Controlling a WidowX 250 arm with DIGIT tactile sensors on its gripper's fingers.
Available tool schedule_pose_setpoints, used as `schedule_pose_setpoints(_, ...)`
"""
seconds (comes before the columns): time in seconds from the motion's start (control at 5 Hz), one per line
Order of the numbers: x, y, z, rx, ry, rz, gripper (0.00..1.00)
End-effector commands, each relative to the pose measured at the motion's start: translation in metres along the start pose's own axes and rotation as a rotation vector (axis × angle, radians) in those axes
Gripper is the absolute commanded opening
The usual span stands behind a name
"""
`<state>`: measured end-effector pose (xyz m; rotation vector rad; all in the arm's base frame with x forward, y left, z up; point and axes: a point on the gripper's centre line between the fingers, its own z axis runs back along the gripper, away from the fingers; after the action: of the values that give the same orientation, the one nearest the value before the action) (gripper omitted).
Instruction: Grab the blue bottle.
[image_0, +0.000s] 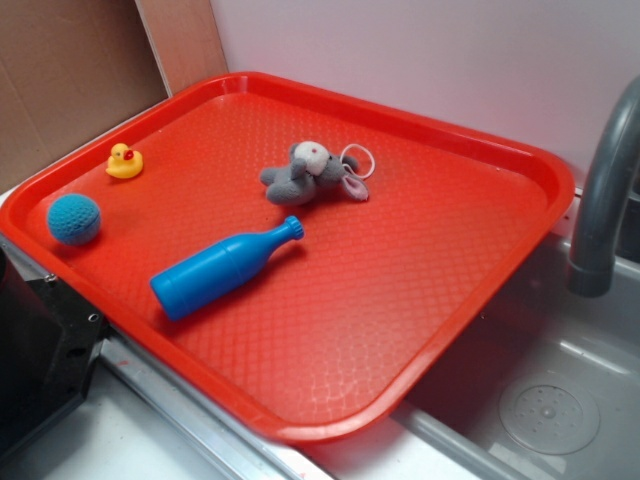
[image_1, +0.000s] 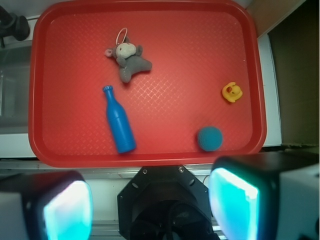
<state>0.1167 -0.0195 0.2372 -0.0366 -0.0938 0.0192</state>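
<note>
Claw (image_1: 150, 200) open, empty, off the tray's near edge, fingers cropped. Wrist: red tray (image_1: 150, 159) holds one blue bottle (image_1: 119, 126) lying flat, one plush (image_1: 128, 58), one duck (image_1: 230, 92), one ball (image_1: 209, 138). Exterior: same four; claw hidden, faucet (image_0: 603, 190) cropped.

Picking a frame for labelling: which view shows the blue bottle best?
The wrist view: the blue bottle lies seen from above, full outline from cap to base. The exterior view also shows the whole bottle, but obliquely and foreshortened.

Bottle (image_0: 225, 268) lies mid-tray (image_0: 420, 300); plush (image_0: 310, 175) just behind; ball (image_0: 74, 219), duck (image_0: 124, 161) far left; faucet (image_0: 605, 190) right.
</note>
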Motion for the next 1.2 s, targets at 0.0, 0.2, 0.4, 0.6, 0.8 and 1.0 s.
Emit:
schedule_pose_setpoints(0.0,0.000,0.000,0.000,0.000,0.000,0.000,1.00)
schedule_pose_setpoints(0.2,0.001,0.000,-0.003,0.002,0.000,0.002,1.00)
schedule_pose_setpoints(0.4,0.001,-0.004,-0.013,-0.005,-0.015,0.046,1.00)
schedule_pose_setpoints(0.6,0.003,-0.012,-0.031,-0.028,-0.053,0.102,1.00)
schedule_pose_setpoints(0.8,0.011,-0.031,-0.061,0.015,-0.088,0.176,1.00)
schedule_pose_setpoints(1.0,0.016,-0.041,-0.094,-0.014,-0.063,0.133,1.00)
